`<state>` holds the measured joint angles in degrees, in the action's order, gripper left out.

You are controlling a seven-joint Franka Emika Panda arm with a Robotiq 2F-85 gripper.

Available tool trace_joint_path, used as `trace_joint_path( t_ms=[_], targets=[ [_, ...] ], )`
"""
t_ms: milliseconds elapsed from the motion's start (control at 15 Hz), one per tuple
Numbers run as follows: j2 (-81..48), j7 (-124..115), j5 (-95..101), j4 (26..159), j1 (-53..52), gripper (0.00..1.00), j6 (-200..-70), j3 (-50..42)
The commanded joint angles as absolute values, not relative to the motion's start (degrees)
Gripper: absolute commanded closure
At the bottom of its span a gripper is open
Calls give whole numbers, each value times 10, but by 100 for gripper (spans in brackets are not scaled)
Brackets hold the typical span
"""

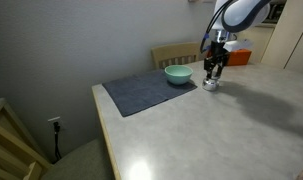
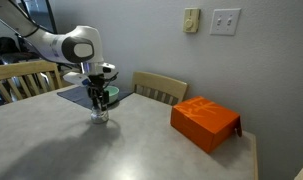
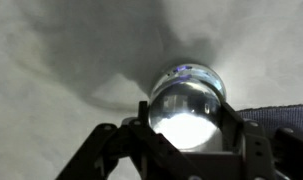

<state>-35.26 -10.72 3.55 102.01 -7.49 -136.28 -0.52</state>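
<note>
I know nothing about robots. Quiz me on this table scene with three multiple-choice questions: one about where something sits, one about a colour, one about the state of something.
1. Where does the bowl stand?
A. on the dark mat
B. on the floor
C. on a shelf

2. What colour is the box on the table?
A. blue
B. orange
C. white

3. How is the end effector?
A. wide open, holding nothing
B. shut on the shiny silver object
C. lifted high, near the ceiling

Answers:
1 A: in an exterior view the teal bowl sits on the grey mat.
2 B: the box is bright orange in an exterior view.
3 B: the wrist view shows the fingers on both sides of the silver object, which stands on the tabletop.
</note>
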Motion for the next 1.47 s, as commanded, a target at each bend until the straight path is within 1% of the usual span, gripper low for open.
trace_joint_path(
  t_ms=[0,867,1400],
  targets=[
    [-374,-39,-6,992,-40,56,-1332,27],
    [-379,-29,-5,980,-49,56,-1313,27],
    [-425,-50,6,920,-58,56,-1252,17]
  ],
)
